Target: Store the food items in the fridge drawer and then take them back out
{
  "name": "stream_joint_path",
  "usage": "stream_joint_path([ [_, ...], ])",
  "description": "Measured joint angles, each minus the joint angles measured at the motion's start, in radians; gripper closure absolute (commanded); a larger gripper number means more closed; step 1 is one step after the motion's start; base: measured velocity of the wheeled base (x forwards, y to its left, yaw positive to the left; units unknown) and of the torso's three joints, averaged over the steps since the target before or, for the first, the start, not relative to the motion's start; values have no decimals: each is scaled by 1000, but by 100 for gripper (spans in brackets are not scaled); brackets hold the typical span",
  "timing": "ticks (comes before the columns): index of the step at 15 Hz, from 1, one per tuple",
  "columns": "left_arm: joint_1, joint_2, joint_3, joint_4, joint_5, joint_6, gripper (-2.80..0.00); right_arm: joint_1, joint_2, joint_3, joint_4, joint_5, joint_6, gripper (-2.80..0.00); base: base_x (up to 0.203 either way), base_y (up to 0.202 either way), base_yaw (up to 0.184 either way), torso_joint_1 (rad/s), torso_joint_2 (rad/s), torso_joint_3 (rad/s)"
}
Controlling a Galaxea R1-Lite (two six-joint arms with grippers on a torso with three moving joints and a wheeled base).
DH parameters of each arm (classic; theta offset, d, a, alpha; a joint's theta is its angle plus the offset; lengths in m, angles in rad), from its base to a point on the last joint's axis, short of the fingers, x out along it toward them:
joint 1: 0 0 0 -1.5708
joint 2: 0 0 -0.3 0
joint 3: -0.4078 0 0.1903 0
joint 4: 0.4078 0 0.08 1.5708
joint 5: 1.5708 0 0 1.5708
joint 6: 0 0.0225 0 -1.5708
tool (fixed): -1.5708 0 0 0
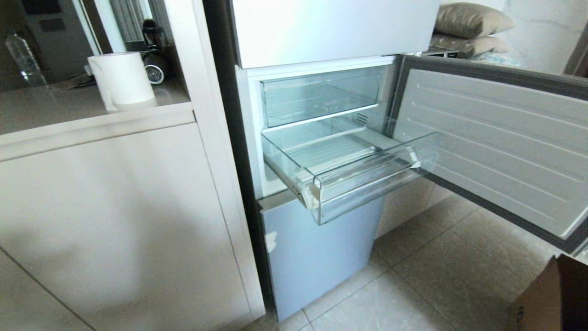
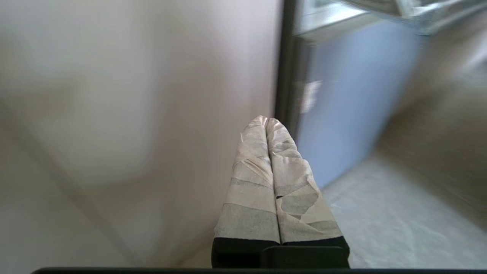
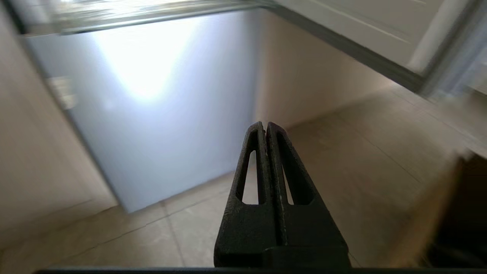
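The fridge drawer [image 1: 363, 177], clear plastic, stands pulled out of the open fridge compartment with nothing showing in it. A taller clear drawer [image 1: 321, 94] sits pushed in above it. The food items are out of view. Neither arm shows in the head view. My left gripper [image 2: 267, 120], its fingers wrapped in pale tape, is shut on nothing, low down by the white cabinet side and the fridge's lower door [image 2: 350, 99]. My right gripper [image 3: 265, 125], with black fingers, is shut and empty too, facing the lower door [image 3: 159, 114] above the tiled floor.
The open fridge door [image 1: 496, 142] swings out to the right. A white cabinet [image 1: 115, 220] stands left of the fridge, with a white paper towel roll [image 1: 121, 78] on its counter. A cardboard box [image 1: 551, 294] sits on the tiled floor [image 1: 436, 276] at the lower right.
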Motion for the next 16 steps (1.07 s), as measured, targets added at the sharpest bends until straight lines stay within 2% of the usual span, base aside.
stream_joint_path([
  [7, 0, 0, 0, 0, 0, 0, 0, -1, 4, -9, 11, -6, 0, 0, -1, 0, -8, 0, 0, 1],
  [9, 0, 0, 0, 0, 0, 0, 0, -3, 42, -88, 31, -32, 50, 0, 0, 0, 0, 0, 0, 0],
  [11, 0, 0, 0, 0, 0, 0, 0, -24, 139, -201, 70, -63, 141, 0, 0, 0, 0, 0, 0, 0],
  [12, 0, 0, 0, 0, 0, 0, 0, -56, 204, -249, 83, -69, 182, 0, 0, 0, 0, 0, 0, 0],
  [14, 0, 0, 0, 0, 0, 0, 0, -185, 374, -342, 64, -63, 246, 0, 0, 0, 0, 0, 0, 0],
  [16, 0, 0, 0, 0, 0, 0, 0, -402, 546, -402, -19, -9, 269, 0, 0, 0, 0, 0, 0, 0],
])
